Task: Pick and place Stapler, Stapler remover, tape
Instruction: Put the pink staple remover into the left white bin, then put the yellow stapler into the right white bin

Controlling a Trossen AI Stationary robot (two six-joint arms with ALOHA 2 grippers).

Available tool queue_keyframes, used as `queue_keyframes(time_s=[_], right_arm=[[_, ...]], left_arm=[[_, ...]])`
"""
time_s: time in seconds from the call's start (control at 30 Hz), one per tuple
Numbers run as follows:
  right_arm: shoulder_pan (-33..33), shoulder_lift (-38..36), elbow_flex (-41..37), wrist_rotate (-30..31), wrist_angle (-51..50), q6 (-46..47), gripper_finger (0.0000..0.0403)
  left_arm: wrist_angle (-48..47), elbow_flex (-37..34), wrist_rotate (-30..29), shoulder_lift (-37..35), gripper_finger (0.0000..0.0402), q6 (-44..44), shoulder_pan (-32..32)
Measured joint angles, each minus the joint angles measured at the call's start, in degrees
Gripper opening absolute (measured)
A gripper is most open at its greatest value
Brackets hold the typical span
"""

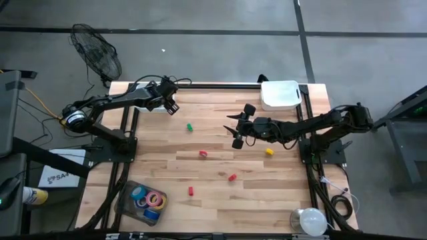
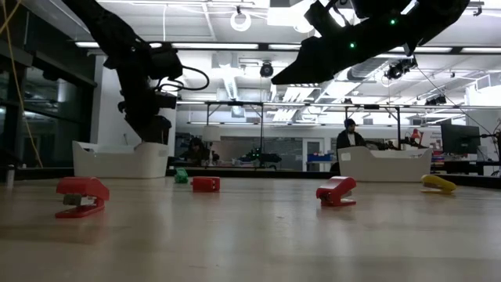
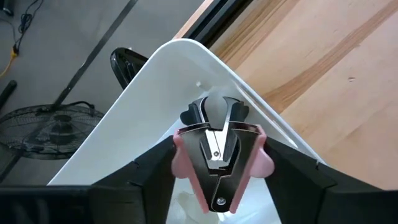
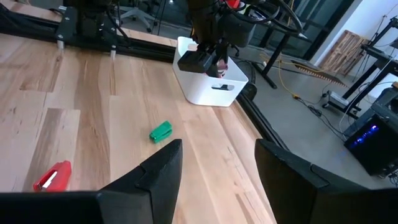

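Note:
My left gripper (image 3: 217,183) is at the table's far left (image 1: 171,103), over a white bin (image 3: 155,93), and is shut on a pink staple remover (image 3: 217,152) with dark metal claws. My right gripper (image 4: 217,168) hovers open over the middle of the table (image 1: 237,131), touching nothing. Small staplers lie flat on the wood: a green one (image 1: 189,127), three red ones (image 1: 203,154) (image 1: 232,177) (image 1: 190,191) and a yellow one (image 1: 269,152). The tape rolls (image 1: 148,199), blue, pink and purple, lie in a clear tray at the near left. My left gripper pinches the staple remover between its two fingers, one finger (image 3: 152,177) on each pink side grip (image 3: 181,158). The remover is down in the mouth of the white bin, with its claws (image 3: 214,112) pointing away from the wrist toward the bin's bottom.
A second white bin (image 1: 280,94) stands at the far right edge. A white round lamp (image 1: 308,221) sits at the near right corner. A fan (image 1: 97,52) stands on the floor beyond the far left. A person (image 2: 350,135) is in the room behind the table.

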Motion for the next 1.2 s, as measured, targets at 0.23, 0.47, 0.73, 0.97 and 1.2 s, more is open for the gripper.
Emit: queue_keyframes(time_s=[0.23,0.47,0.73,0.97,1.2], right_arm=[[0.00,0.00,0.00,0.02,-0.70,0.07,0.0195],[0.02,0.00,0.00,0.07,-1.01,0.27,0.0195],[0.02,-0.58,0.00,6.85,-6.50,-0.83,0.0195],[0.05,-4.28,0.00,7.32,-17.25,4.85,0.0195],[0.06,-11.96,0.00,1.83,-34.64,14.85,0.0195]], left_arm=[[0.00,0.00,0.00,0.00,0.0242,0.09,0.00],[-1.72,1.84,1.26,-0.32,0.0254,3.14,0.00],[-1.27,3.38,1.37,-6.18,0.0255,7.16,-3.90],[-0.80,3.32,-2.05,-12.53,0.0255,9.05,-10.67],[4.83,-0.48,-4.59,-16.61,0.0255,11.58,-16.88]])
